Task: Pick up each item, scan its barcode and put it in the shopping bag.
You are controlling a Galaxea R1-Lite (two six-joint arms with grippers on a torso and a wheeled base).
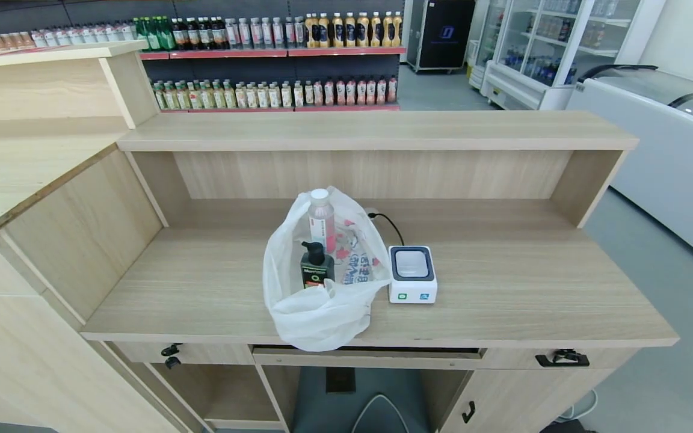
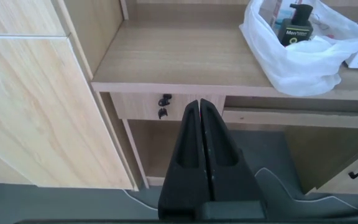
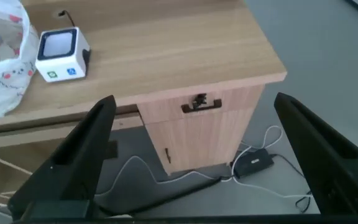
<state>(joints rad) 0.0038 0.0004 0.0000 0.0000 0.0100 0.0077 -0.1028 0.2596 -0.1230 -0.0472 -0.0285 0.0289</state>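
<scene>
Bottle (image 1: 321, 222) and pump (image 1: 316, 267) stand inside the bag (image 1: 316, 313), just left of the scanner (image 1: 412, 273); left gripper (image 2: 199, 102) closed, empty; right gripper (image 3: 194, 99) wide, empty; bagging looks finished, so hold both low, clear of the bag.

The counter (image 1: 503, 282) is pale wood-grain board, matt and smooth, with the grain running lengthwise and no shine on it. On it, the shopping bag (image 1: 316, 319) is thin white plastic film, half see-through, creased and crumpled, with a faint sheen on the folds. Inside, the pump bottle (image 1: 316, 270) is dark, glossy plastic under a black pump head. The drink bottle (image 1: 321, 219) is clear plastic with a smooth white cap and a printed pink label. The scanner (image 1: 412, 282) is a smooth white plastic box with a glossy grey window on top. The left end effector (image 2: 199, 106) and right end effector (image 3: 194, 102) have matt black fingers that look like moulded plastic.
</scene>
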